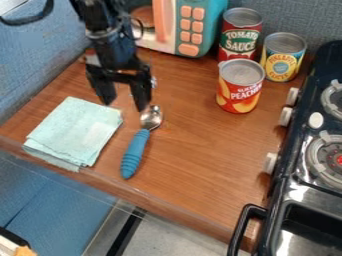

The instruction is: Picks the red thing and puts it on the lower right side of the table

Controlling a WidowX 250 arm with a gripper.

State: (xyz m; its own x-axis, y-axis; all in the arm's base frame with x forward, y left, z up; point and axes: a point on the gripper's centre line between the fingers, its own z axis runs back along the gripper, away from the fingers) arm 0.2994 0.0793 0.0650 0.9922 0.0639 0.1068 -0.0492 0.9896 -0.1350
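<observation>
My gripper [124,103] hangs over the table [200,160], jaws released and parted, near the cloth [77,132] and the spoon [135,150]. The red peach can [238,96] stands upright towards the view's upper right, in front of the tomato can [240,41], also red; the pineapple can [283,60] stands beside them, near the stove [294,195].

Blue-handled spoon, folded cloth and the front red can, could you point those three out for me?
Blue-handled spoon [135,153]: camera view, on the middle of its handle.
Folded cloth [75,131]: camera view, on its top layer.
Front red can [239,94]: camera view, on its labelled side.
</observation>
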